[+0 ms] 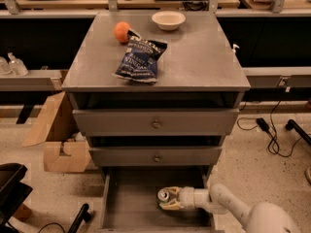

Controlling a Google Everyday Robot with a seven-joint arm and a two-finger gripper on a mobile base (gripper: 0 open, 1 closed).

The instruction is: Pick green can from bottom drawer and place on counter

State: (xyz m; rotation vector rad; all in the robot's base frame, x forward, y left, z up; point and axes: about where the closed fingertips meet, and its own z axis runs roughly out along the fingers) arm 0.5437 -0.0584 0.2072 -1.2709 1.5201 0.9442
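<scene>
The green can (pixel 164 195) is held just above the floor of the open bottom drawer (pixel 131 212), right of its middle; mostly its silver top shows. My gripper (pixel 169 198) reaches in from the right, low in the drawer. Its pale fingers (pixel 173 191) lie on either side of the can, closed on it. The white arm (pixel 228 208) runs off to the lower right. The counter (pixel 194 57) is the grey top of the cabinet above.
On the counter lie an orange (pixel 122 31), a white bowl (pixel 168 19) and a blue chip bag (pixel 141 59). Two shut drawer fronts (pixel 156 124) sit above the open drawer. A cardboard box (pixel 60 152) stands at the left, cables (pixel 272 130) at the right.
</scene>
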